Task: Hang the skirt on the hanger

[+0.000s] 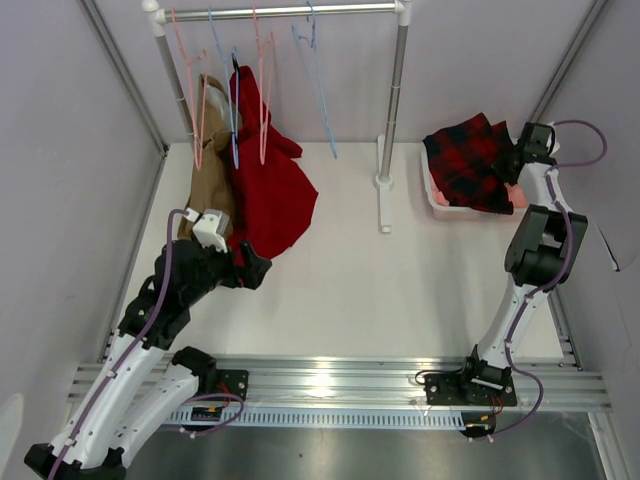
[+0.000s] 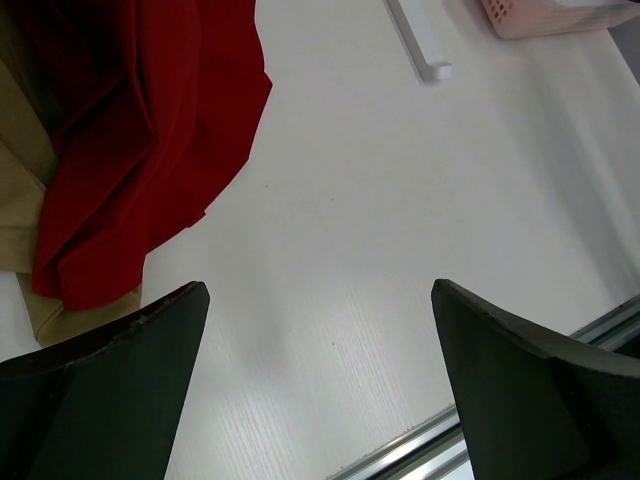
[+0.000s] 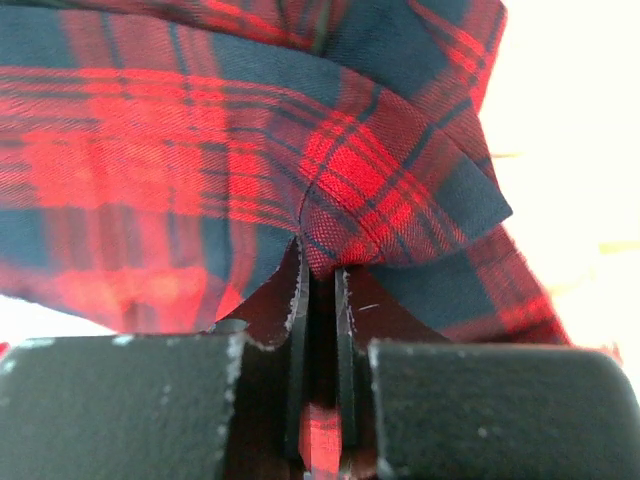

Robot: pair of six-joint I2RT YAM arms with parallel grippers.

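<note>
The red and navy plaid skirt [image 1: 468, 160] lies bunched in a white bin [image 1: 437, 203] at the far right. My right gripper [image 1: 513, 162] is at the skirt's right edge, shut on a fold of it. In the right wrist view the plaid cloth [image 3: 250, 150] fills the frame and is pinched between the closed fingers of the right gripper [image 3: 320, 275]. Two thin pink hangers [image 1: 193, 95] [image 1: 263, 90] hang on the rail at the far left. My left gripper [image 1: 256, 268] is open and empty over the table [image 2: 330, 220], beside the plain red garment.
A plain red garment [image 1: 265, 190] [image 2: 150, 130] and a tan cloth [image 1: 208, 170] [image 2: 20, 210] hang from the rail [image 1: 290, 12] down to the table. Two light-blue hangers [image 1: 322, 90] hang there too. The rack post and foot [image 1: 385, 185] [image 2: 418, 45] stand mid-table. The bin's corner [image 2: 545, 15] shows in the left wrist view.
</note>
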